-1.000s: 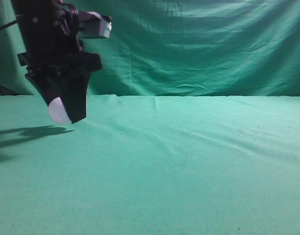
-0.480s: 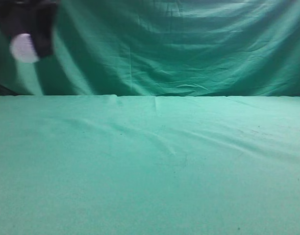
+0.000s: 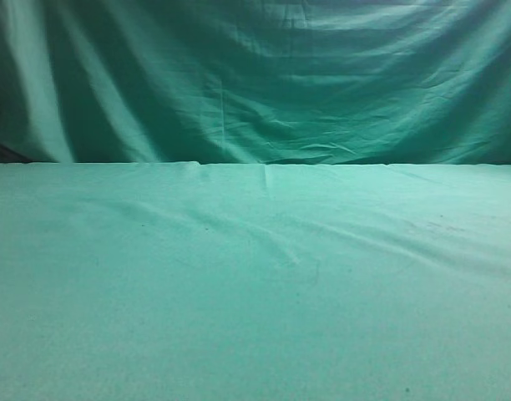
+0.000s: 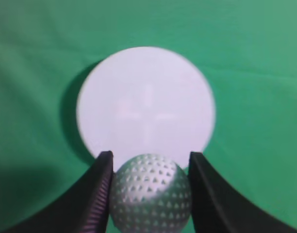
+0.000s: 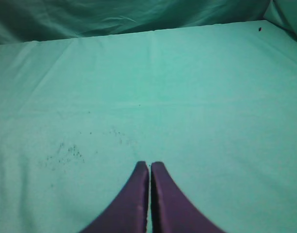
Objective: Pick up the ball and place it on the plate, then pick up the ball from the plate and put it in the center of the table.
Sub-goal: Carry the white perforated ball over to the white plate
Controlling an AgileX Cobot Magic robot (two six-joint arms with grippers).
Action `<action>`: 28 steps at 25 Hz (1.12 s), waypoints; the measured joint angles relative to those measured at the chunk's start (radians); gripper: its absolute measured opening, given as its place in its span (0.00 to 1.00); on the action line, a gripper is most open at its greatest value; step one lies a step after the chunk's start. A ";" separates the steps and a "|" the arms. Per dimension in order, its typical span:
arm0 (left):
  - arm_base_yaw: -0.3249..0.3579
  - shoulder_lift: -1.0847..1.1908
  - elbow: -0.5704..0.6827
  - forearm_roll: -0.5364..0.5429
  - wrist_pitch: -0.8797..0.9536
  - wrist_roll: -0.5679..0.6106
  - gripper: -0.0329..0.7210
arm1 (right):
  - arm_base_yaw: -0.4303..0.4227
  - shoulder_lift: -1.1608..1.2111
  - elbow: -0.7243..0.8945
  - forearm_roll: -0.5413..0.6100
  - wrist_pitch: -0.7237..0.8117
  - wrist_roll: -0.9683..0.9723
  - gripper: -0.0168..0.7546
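In the left wrist view my left gripper (image 4: 149, 167) is shut on the white dimpled ball (image 4: 151, 191). It holds the ball in the air above the near edge of a round white plate (image 4: 145, 104), which lies on the green table cloth (image 4: 255, 73). In the right wrist view my right gripper (image 5: 149, 166) is shut and empty, low over the green table (image 5: 187, 97). The exterior view shows only the table (image 3: 255, 284); neither gripper, the ball nor the plate shows there.
A draped green backdrop curtain (image 3: 280, 83) hangs behind the table's far edge. Small dark specks (image 5: 66, 153) mark the cloth to the left of my right gripper. The cloth has shallow wrinkles (image 3: 280, 246) near the middle.
My left gripper, holding the ball, rose up and to the left and has left the exterior view entirely.
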State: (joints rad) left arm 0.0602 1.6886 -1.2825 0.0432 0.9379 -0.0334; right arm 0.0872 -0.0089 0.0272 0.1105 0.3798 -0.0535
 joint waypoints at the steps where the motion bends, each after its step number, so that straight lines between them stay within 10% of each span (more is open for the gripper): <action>1: 0.025 0.000 0.017 0.000 -0.018 -0.010 0.45 | 0.000 0.000 0.000 0.000 0.000 0.000 0.02; 28: 0.065 0.066 0.181 0.126 -0.346 -0.016 0.45 | 0.000 0.000 0.000 0.000 0.000 0.000 0.02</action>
State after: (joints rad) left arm 0.1253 1.7551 -1.1015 0.1690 0.5923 -0.0497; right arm 0.0872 -0.0089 0.0272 0.1105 0.3798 -0.0535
